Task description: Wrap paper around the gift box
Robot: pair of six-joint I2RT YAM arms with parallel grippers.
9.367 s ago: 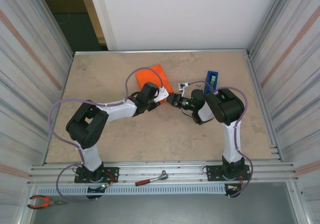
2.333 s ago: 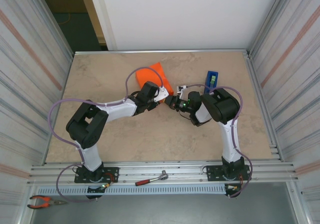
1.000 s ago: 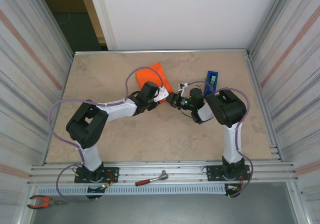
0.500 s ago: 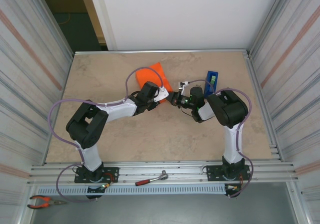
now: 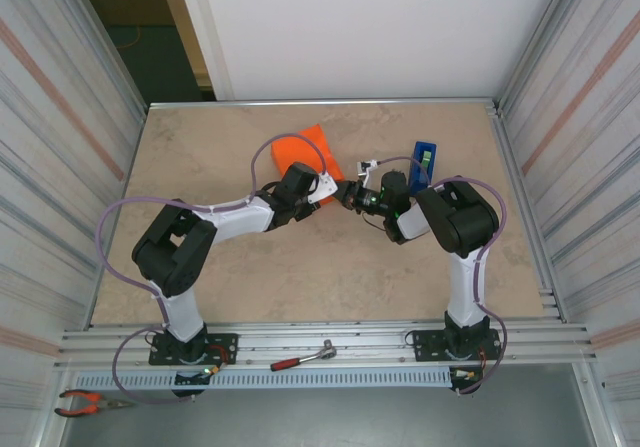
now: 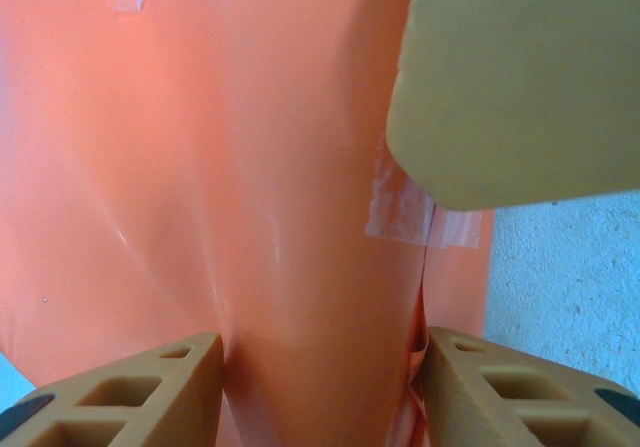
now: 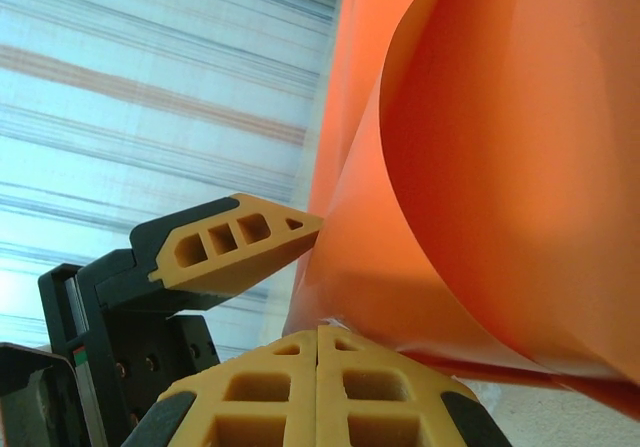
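The orange paper (image 5: 308,151) covers a parcel on the table behind both grippers; the gift box is hidden inside it. My left gripper (image 5: 322,182) grips the parcel's near edge. In the left wrist view its fingers (image 6: 120,387) press on both sides of the paper-covered bulge (image 6: 300,267), and a strip of clear tape (image 6: 400,202) sits on a seam. My right gripper (image 5: 343,193) is shut, and its joined tips (image 7: 318,339) touch the outside of the paper below a curled flap (image 7: 500,167). The left gripper's finger (image 7: 235,242) shows beside the flap.
A blue tape dispenser (image 5: 422,164) stands just right of the right wrist. A ratchet wrench (image 5: 303,355) lies on the front rail and red pliers (image 5: 88,402) lie at the bottom left. Striped, cloth-like walls close both sides of the beige table (image 5: 250,267).
My shut right gripper has crept up and toward the parcel, and its wrist has swung nearer the dispenser. The left arm and its grip have stayed where they were.
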